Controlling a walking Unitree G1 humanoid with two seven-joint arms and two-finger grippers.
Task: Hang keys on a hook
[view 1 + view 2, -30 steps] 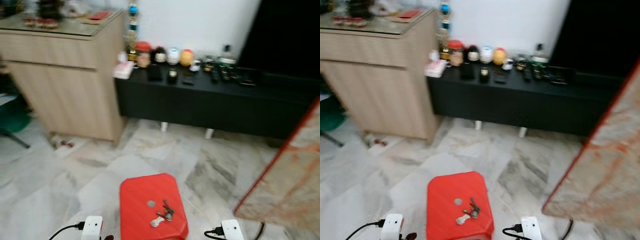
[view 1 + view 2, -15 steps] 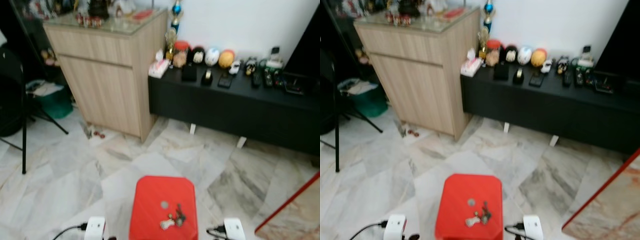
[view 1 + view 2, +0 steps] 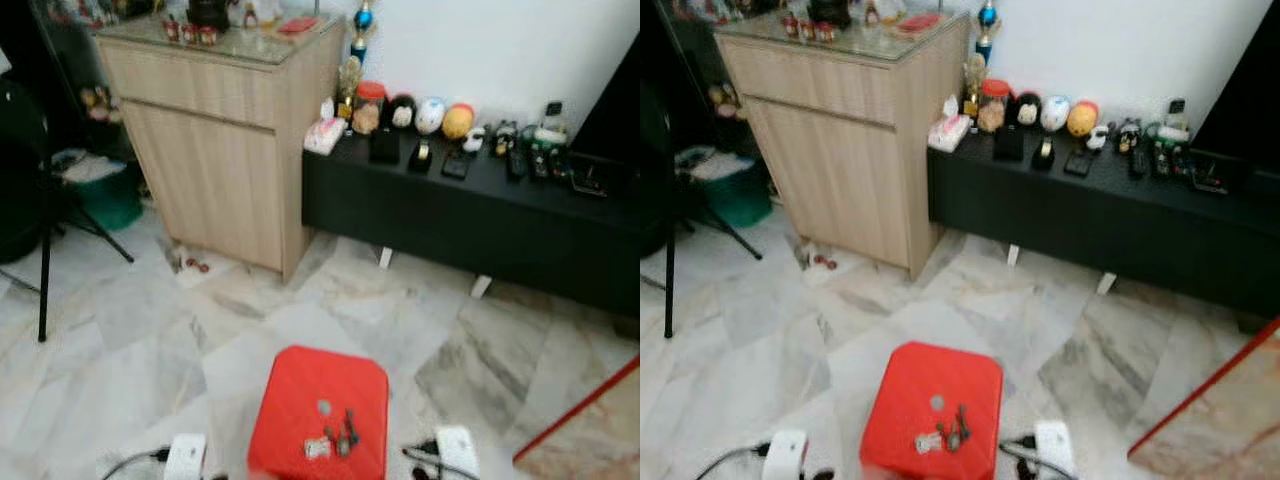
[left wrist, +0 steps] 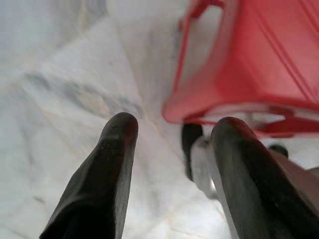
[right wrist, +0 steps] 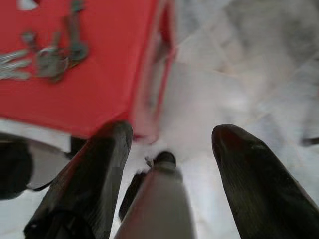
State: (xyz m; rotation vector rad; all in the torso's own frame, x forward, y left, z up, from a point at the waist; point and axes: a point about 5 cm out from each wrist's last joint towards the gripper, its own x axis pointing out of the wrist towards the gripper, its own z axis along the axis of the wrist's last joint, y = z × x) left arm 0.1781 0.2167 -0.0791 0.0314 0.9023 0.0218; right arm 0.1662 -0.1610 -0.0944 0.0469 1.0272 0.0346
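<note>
Left eye view: task not started as far as can be judged; the keys (image 3: 338, 441) lie loose on top of the red stool (image 3: 300, 400), near its front edge, unheld. No hook can be made out among the things ahead, so pickup, carry and hanging all remain. The stool stands on the marble floor (image 3: 130, 340); behind it a wooden cabinet (image 3: 215, 150) and a low black console (image 3: 470, 215) carrying small ornaments. Picture soft, details of the bunch poor. Right eye view: same scene; the keys (image 3: 945, 436) read as a small cluster, a pale tag or fob at one side, darker metal pieces beside it, just in front of a round grey mark in the stool top. Left wrist view: left gripper (image 4: 169, 144) hangs low beside the stool, its two black fingers spread apart with bare floor between them, holding nothing; the stool's red rim and leg sit just beyond the fingertips. Right wrist view: right gripper (image 5: 169, 144) likewise spread and empty, at the stool's other side, above the floor. Here the keys (image 5: 47, 57) show best: several silvery-grey keys fanned from one ring, lying flat on the red top, well apart from both fingers. Judgement: flat, thin metal on smooth plastic, likely awkward to pinch.
</note>
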